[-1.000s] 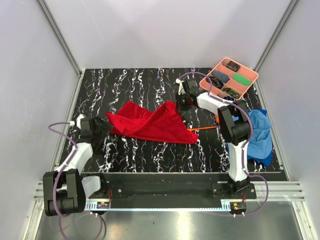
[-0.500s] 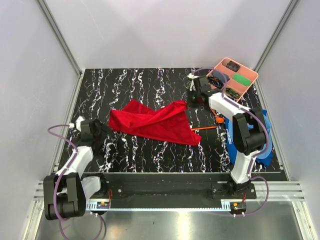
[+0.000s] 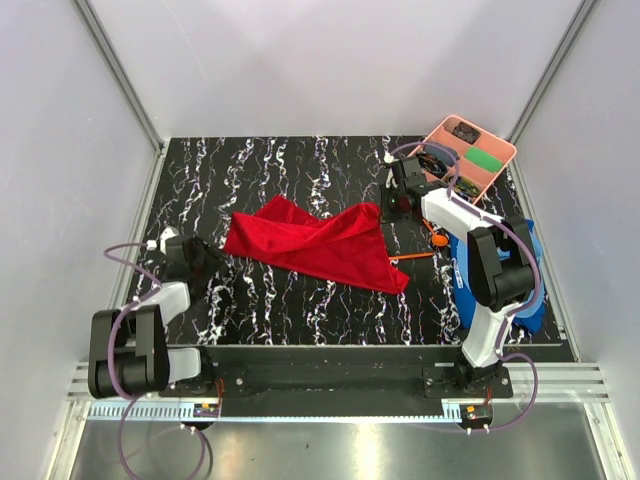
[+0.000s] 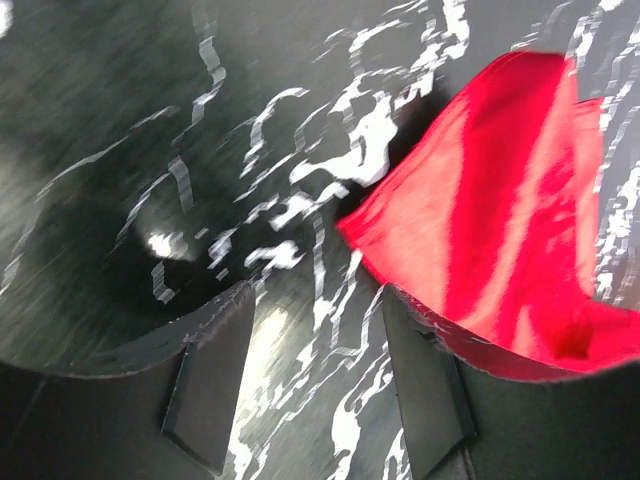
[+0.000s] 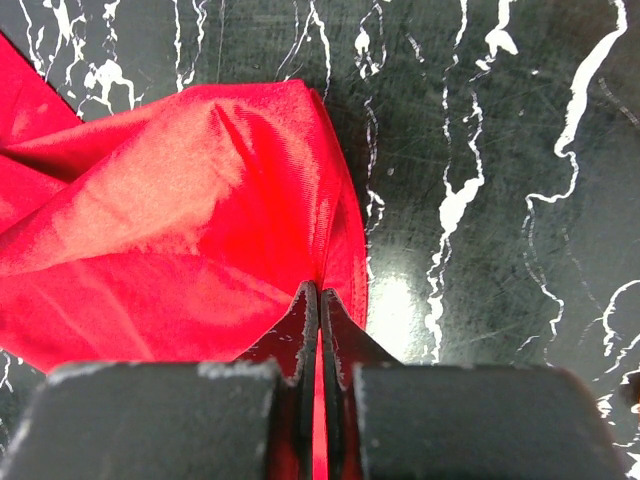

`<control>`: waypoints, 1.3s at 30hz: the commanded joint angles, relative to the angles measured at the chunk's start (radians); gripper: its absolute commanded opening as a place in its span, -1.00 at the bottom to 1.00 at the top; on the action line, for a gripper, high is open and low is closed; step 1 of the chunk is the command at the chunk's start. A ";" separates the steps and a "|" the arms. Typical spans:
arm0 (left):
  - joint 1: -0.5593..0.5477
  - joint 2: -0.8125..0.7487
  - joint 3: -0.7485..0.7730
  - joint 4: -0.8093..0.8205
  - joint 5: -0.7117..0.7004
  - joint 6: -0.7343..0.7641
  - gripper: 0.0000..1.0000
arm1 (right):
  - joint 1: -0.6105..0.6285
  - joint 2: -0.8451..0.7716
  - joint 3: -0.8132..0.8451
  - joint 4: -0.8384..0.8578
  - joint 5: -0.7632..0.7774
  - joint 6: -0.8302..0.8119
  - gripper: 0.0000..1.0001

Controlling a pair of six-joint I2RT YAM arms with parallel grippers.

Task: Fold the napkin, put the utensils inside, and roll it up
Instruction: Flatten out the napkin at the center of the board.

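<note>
The bright red soft cloth napkin is lying crumpled across the middle of the black marbled table, not yet folded flat. The right gripper is pinching a bunched fold at the napkin's 2 o'clock corner, jaws almost together with red cloth between them. The left gripper is hanging wide and empty at the napkin's 9 o'clock side, near that corner but apart from it.

The cloth is looking thin, light and limp, so it will likely sag and drag rather than hold a crease. Corners and edges seem the best holds, one per arm.

A slim orange plastic utensil is poking out at the napkin's 4 o'clock edge, and how much lies underneath is hidden. A second orange bit by the right arm is a small spoon. The left wrist view is showing heavy blur.
</note>
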 commanded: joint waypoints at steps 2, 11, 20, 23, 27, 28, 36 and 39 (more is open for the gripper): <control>-0.013 0.129 0.063 0.096 0.042 0.019 0.17 | 0.002 -0.032 -0.012 0.006 -0.039 0.016 -1.00; -0.052 0.207 0.121 0.064 0.010 0.020 0.04 | 0.004 -0.054 -0.020 0.005 -0.058 0.022 -1.00; -0.074 0.221 0.146 0.032 -0.007 0.045 -0.39 | 0.004 -0.062 -0.023 0.008 -0.076 0.030 -1.00; -0.075 0.227 0.152 0.029 -0.005 0.054 -0.56 | 0.004 -0.065 -0.021 0.009 -0.084 0.030 -1.00; -0.074 0.224 0.149 0.032 -0.002 0.063 -0.95 | 0.004 -0.077 -0.024 0.008 -0.085 0.030 -1.00; -0.074 0.221 0.149 0.032 -0.002 0.065 -1.00 | 0.004 -0.080 -0.026 0.008 -0.085 0.028 -1.00; -0.075 -0.031 0.182 -0.088 -0.016 0.078 -1.00 | 0.004 -0.226 -0.050 0.006 -0.095 0.035 -1.00; -0.074 -0.168 0.207 -0.155 -0.033 0.080 -1.00 | 0.004 -0.308 -0.059 0.003 -0.096 0.030 -1.00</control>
